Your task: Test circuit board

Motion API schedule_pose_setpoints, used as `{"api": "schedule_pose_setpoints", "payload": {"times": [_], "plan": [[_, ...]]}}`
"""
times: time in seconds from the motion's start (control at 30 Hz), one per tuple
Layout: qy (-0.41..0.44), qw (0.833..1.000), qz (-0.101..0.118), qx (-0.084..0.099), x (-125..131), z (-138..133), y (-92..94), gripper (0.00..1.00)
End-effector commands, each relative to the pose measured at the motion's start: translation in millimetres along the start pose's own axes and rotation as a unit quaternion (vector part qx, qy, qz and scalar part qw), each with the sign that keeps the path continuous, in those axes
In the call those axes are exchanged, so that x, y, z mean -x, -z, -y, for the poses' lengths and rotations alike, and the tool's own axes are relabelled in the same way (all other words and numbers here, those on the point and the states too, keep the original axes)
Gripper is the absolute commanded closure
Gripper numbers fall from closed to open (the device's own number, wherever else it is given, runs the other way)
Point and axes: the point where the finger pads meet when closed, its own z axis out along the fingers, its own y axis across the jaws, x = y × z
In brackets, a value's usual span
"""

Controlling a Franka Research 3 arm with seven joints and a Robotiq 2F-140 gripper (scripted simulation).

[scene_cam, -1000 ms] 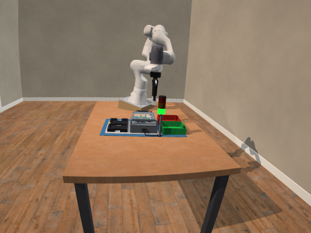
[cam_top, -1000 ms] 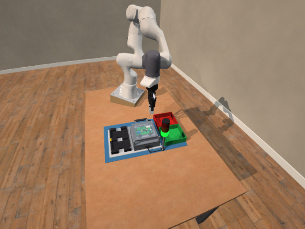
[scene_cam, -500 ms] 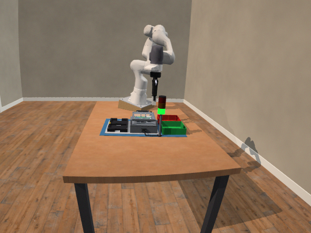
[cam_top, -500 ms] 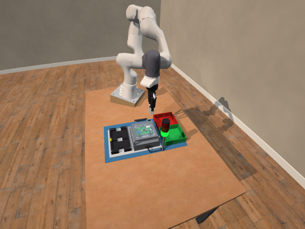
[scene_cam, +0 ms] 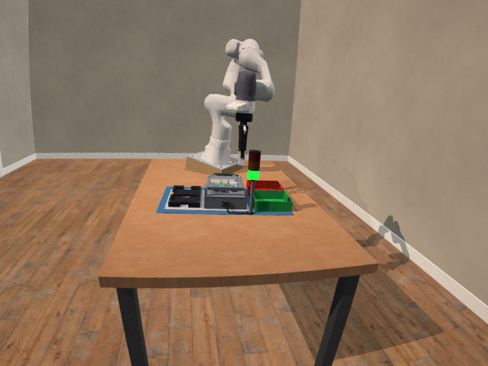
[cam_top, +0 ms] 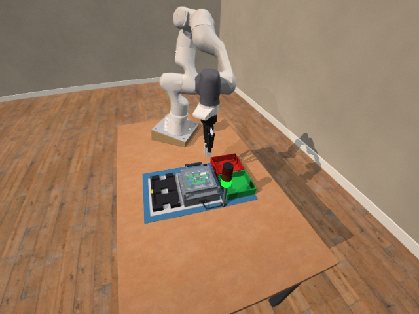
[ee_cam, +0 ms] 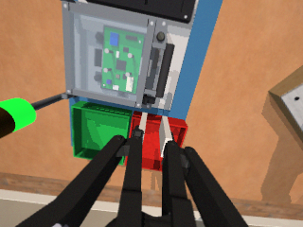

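Note:
The green circuit board (cam_top: 200, 178) (scene_cam: 224, 181) (ee_cam: 120, 59) lies face up in the grey tester (cam_top: 200, 199) (scene_cam: 220, 203) (ee_cam: 80, 57), under its clear lid. The lid's black handle (ee_cam: 163, 68) is on the side toward the robot base. The signal tower (cam_top: 226, 183) (scene_cam: 252, 174) (ee_cam: 16, 115) glows green. My gripper (cam_top: 207, 154) (scene_cam: 242, 159) (ee_cam: 152, 121) hangs well above the red bin (cam_top: 226, 158) (scene_cam: 271, 184) (ee_cam: 153, 151), just past the tester's handle end. Its fingers stand a little apart with nothing between them. The green bin (cam_top: 243, 189) (scene_cam: 271, 203) (ee_cam: 95, 128) stands beside the red one.
The black tray (cam_top: 163, 194) (scene_cam: 183, 195) with both pockets bare sits left of the tester on the blue mat (cam_top: 148, 216) (scene_cam: 161, 208) (ee_cam: 199, 61). The robot base (cam_top: 174, 129) stands at the table's far end.

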Motion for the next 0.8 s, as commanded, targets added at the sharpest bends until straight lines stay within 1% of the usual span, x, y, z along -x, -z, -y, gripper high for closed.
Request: {"api": "schedule_pose_setpoints", "payload": {"times": [0.0,0.17,0.33,0.4,0.77], "plan": [[-0.001,1.0,-0.001,0.0,-0.4,-0.2,0.5,0.84],[-0.001,1.0,-0.001,0.0,-2.2,-0.3,0.5,0.84],[-0.001,1.0,-0.001,0.0,-15.4,-1.2,0.5,0.84],[-0.001,1.0,-0.001,0.0,-15.4,-1.2,0.5,0.84],[-0.001,1.0,-0.001,0.0,-66.5,-4.6,0.6,0.84]]}}
